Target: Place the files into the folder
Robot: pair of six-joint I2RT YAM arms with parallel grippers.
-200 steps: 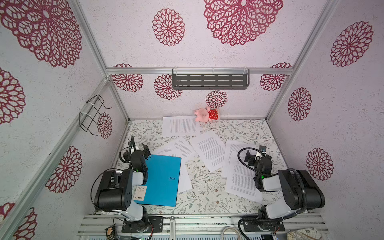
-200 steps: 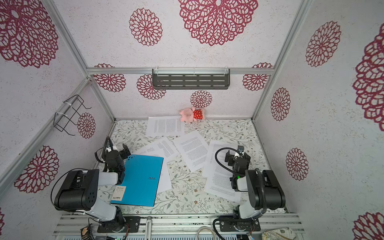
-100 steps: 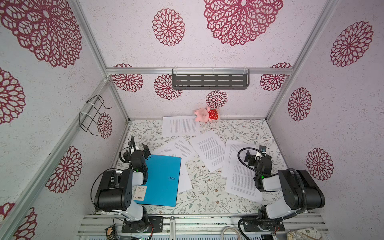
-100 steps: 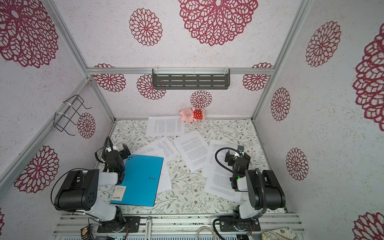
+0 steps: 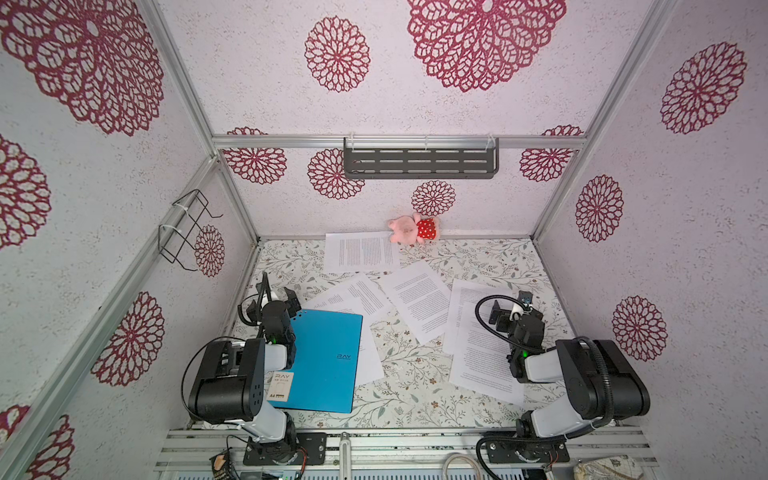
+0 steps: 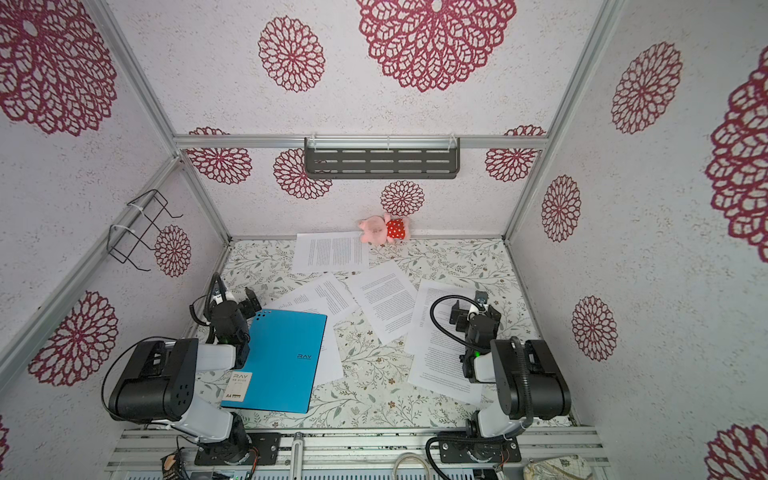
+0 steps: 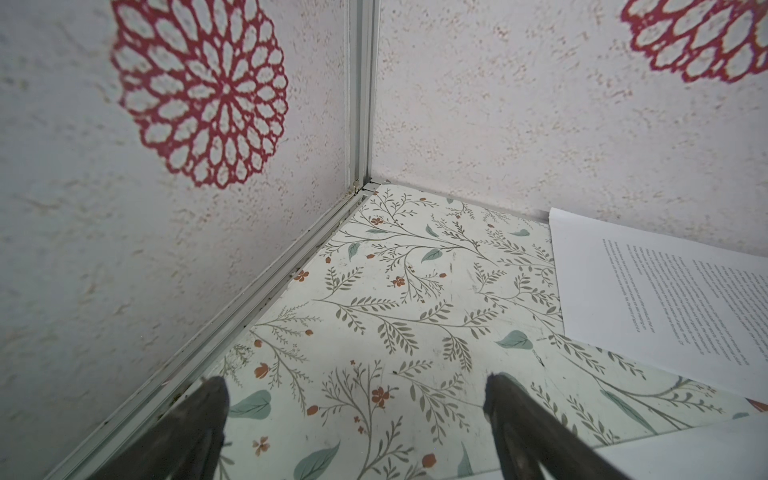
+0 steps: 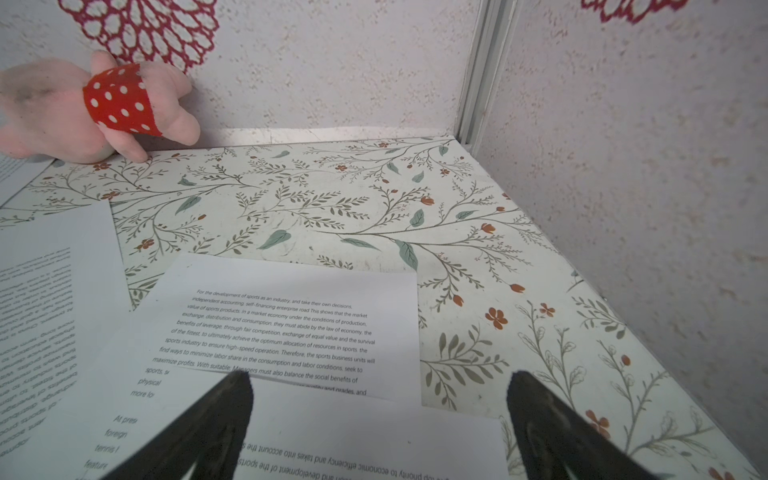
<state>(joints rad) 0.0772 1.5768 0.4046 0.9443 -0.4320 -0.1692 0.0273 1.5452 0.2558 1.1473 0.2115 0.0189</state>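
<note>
Floral-papered tabletop (image 5: 415, 386) in a flower-patterned booth: the closed blue folder (image 5: 322, 361) lies flat at the near left, atop the edge of some files (image 5: 419, 307), which are scattered across the middle and right. The left gripper (image 5: 277, 293), beside the folder's far corner, and the right gripper (image 5: 510, 305), above a sheet, both gape wide, holding nothing.

Folder (image 5: 324, 361): smooth blue cover with a faint sheen, plastic in look. Files (image 5: 419, 307): thin matt white paper, printed in black. Table (image 5: 415, 374): smooth, matt covering with a printed leaf pattern. Walls (image 5: 270, 83): rough, grainy matt finish. Frame rails (image 5: 291, 142): pale brushed metal. Shelf (image 5: 419, 163): dark matt perforated metal. Plush toy (image 5: 405, 229): soft pink cloth with a red dotted fabric band.
</note>
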